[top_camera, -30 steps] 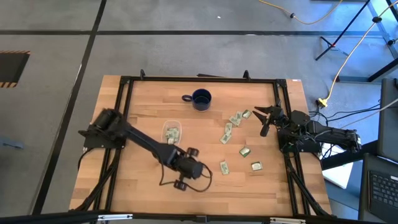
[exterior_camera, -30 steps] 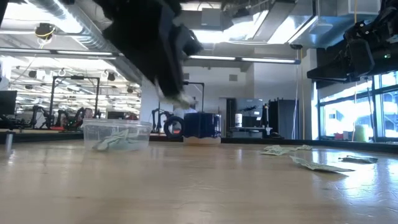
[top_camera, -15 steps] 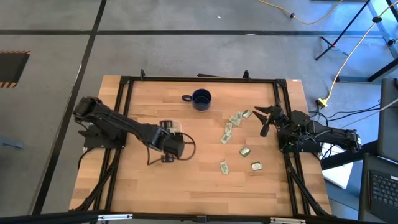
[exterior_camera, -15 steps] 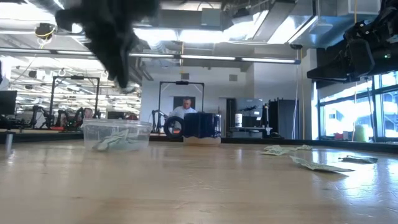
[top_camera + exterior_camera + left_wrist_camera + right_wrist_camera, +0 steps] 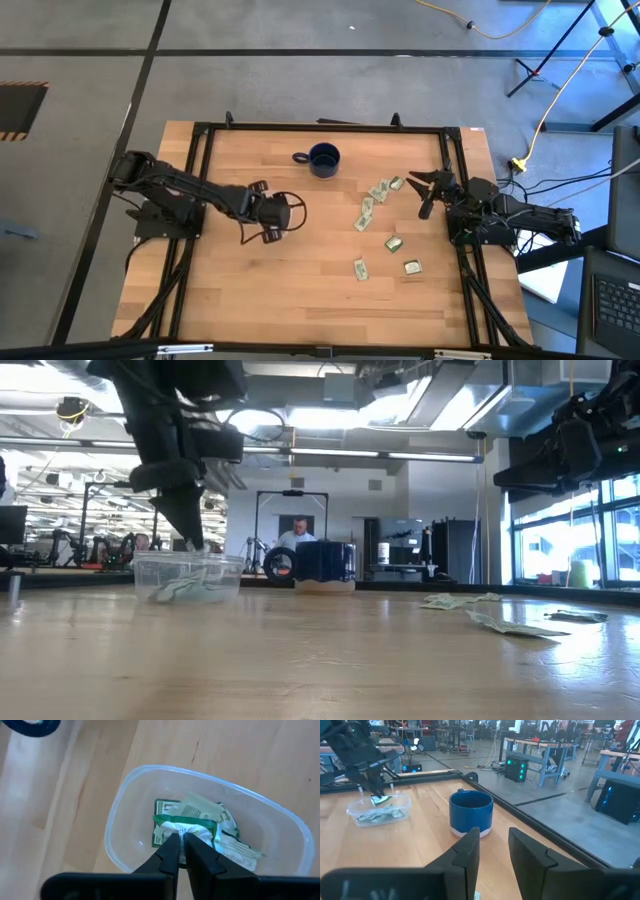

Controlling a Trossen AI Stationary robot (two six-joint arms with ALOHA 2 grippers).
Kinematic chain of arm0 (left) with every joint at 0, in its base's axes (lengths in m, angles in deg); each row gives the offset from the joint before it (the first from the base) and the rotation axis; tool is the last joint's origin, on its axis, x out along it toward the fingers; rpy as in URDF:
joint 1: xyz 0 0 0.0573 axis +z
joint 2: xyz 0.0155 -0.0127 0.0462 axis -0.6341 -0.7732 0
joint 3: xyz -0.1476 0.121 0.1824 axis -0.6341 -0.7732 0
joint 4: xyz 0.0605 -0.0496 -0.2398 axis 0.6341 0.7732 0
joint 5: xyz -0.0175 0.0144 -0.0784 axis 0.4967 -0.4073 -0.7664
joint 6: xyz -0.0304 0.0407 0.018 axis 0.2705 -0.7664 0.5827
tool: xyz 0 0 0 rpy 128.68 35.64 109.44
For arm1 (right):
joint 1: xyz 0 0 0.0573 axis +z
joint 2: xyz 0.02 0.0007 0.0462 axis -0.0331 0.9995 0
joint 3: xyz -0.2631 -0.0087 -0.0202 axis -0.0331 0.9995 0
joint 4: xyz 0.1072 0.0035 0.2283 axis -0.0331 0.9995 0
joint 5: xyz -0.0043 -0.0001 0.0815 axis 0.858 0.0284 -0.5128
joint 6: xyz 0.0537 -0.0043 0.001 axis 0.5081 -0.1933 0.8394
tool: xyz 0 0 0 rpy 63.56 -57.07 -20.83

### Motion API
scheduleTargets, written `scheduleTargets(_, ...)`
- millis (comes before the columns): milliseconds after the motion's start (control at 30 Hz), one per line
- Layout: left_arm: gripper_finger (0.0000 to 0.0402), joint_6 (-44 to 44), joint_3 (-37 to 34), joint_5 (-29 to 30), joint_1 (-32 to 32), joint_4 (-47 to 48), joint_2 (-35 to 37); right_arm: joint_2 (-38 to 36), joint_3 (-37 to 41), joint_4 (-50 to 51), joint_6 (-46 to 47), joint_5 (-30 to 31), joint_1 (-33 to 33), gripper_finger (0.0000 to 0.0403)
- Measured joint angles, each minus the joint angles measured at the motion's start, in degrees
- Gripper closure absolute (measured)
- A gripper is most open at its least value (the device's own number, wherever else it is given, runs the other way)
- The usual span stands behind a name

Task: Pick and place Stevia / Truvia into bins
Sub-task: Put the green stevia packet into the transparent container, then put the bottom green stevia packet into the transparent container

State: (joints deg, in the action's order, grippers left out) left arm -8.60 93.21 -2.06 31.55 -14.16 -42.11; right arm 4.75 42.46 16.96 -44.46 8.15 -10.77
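Note:
The clear bin (image 5: 120,810) stands left of the table's middle with a few pale green and white Stevia sachets (image 5: 235,847) lying in it. My left gripper (image 5: 182,837) hangs right over the bin (image 5: 187,575), pointing steeply down and shut on one more sachet (image 5: 380,800). In the high view this gripper (image 5: 278,212) hides the bin. Several other sachets (image 5: 378,190) lie flat on the wood right of the middle. My right gripper (image 5: 425,190) waits open at the table's right edge, touching nothing. My left gripper pinches a crumpled green and white sachet (image 5: 185,826) between its two fingertips. The fingers (image 5: 190,525) come from above, slanting down. The sachet hangs at the tips, just above the bin's opening and over the sachets lying inside.
A dark blue mug (image 5: 323,159) stands at the far middle of the table. Loose sachets (image 5: 394,243) are scattered toward the right arm, and two (image 5: 360,268) lie nearer the front. A black frame (image 5: 200,180) borders the table.
My left gripper has carried the sachet from the table's near middle toward the far left, and has rolled on the way. It now stands over the bin and has come down toward the opening. The right arm has kept still.

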Motion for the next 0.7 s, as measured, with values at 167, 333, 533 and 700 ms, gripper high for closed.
scheduleTargets(167,0.0335,-4.34,0.0,1.2,1.52,-0.48,1.5,0.0,0.01,-2.56,1.37,0.01,-0.01,0.0295)
scheduleTargets(333,0.0311,-10.42,-0.02,4.32,2.86,-1.73,7.73,0.03,-2.54,-4.47,-2.43,-0.03,0.01,0.0295)
scheduleTargets(533,0.0307,-12.11,-1.52,2.83,2.92,-6.98,18.94,6.74,-11.15,-3.04,-7.43,-1.03,0.48,0.0295)
scheduleTargets(700,0.0307,-15.77,-9.85,-0.62,2.27,-24.25,28.6,22.41,-19.56,0.27,-3.89,-0.92,0.47,0.0295)
